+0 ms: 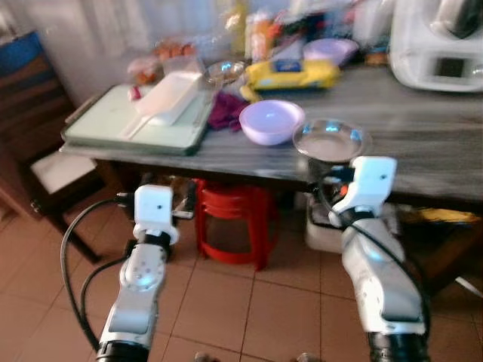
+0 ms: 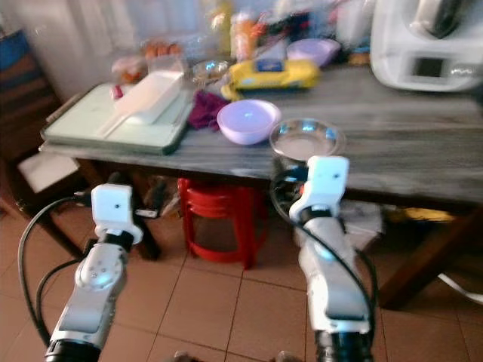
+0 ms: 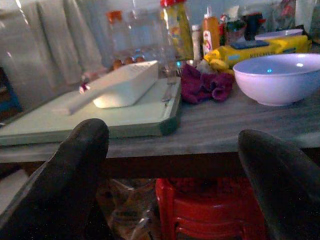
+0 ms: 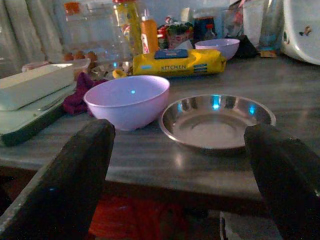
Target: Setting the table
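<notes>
A lavender plastic bowl (image 1: 272, 121) and a shallow steel dish (image 1: 330, 139) sit side by side near the front edge of the grey table (image 1: 423, 143). A second lavender bowl (image 1: 330, 50) stands further back. My right gripper (image 4: 180, 132) is open, held above and just in front of the table edge, facing the steel dish (image 4: 217, 120) and the bowl (image 4: 127, 100). My left gripper (image 3: 172, 140) is open too, before the table, facing the green tray (image 3: 90, 117) and the bowl (image 3: 280, 77). Neither holds anything.
A long white box (image 1: 170, 96) lies on the green tray (image 1: 98, 128). A purple cloth (image 1: 226, 109), a yellow package (image 1: 293, 74), bottles and a white appliance (image 1: 438, 45) crowd the back. A red stool (image 1: 230, 219) stands under the table, a chair (image 1: 53, 170) at left.
</notes>
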Controlling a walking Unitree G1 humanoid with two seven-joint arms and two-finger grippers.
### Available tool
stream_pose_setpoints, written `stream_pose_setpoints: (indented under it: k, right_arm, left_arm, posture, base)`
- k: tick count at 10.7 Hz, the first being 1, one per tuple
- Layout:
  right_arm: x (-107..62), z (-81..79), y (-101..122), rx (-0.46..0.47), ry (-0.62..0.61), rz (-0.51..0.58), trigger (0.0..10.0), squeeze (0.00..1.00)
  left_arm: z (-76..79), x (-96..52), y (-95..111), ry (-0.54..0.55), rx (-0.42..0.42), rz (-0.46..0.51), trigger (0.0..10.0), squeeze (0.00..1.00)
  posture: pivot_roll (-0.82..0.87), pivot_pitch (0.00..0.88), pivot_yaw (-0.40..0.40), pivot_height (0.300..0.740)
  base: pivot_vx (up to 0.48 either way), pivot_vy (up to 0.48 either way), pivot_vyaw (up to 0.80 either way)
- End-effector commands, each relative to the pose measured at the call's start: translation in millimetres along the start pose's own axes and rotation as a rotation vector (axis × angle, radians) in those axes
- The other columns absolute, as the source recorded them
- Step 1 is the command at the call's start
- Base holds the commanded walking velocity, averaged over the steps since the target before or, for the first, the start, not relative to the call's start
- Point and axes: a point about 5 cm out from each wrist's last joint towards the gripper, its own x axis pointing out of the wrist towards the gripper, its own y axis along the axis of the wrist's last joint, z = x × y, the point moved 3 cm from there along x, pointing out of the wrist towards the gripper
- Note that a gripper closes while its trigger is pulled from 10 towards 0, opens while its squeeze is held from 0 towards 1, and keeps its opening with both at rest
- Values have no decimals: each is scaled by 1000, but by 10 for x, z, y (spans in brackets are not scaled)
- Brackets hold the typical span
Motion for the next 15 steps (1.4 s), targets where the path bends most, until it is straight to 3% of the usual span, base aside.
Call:
stream_pose_setpoints:
  k: [1, 2, 3, 4, 6, 11, 13, 15]
  right_arm:
    - [16, 49, -20, -33, -51, -7, 10000, 0]
    - [23, 0, -15, -7, -2, 0, 10000, 0]
    - [-15, -127, 73, 166, 143, 62, 10000, 0]
    - [-2, -40, 37, 80, 75, 44, 10000, 0]
    - [-17, 6, -40, 76, 55, 13, 10000, 0]
    - [-51, 8, -240, -86, 39, -19, 10000, 0]
    - [-51, -6, -296, -22, 49, -62, 10000, 0]
    - [-42, 32, -303, -15, 20, -47, 10000, 0]
  left_arm:
    - [-5, -6, -4, -6, 2, -5, 10000, 0]
    - [-4, -5, -3, -8, 3, -7, 10000, 0]
    - [-3, -11, -5, -10, 5, -8, 10000, 0]
    - [-8, -13, -7, -12, 8, -10, 10000, 0]
    - [-7, -12, -15, -16, 10, -13, 10000, 0]
    - [-18, -45, -65, -11, 11, -37, 10000, 0]
    - [-27, -36, -65, -8, 13, -39, 10000, 0]
    - [-29, -31, -69, -11, 15, -40, 10000, 0]
  posture:
    - [-144, 84, 103, 740]
    - [-144, 84, 103, 740]
    - [-140, 86, 112, 740]
    - [-141, 88, 112, 740]
    - [-139, 90, 113, 740]
    - [-134, 97, 104, 740]
    - [-128, 92, 107, 740]
    - [-127, 87, 112, 740]
  base:
    - [0, 0, 0]
    - [-240, 0, 0]
    - [0, 0, 0]
    - [0, 0, 0]
    - [0, 0, 0]
    - [-174, 0, 0]
    - [-308, 0, 0]
    - [-315, 0, 0]
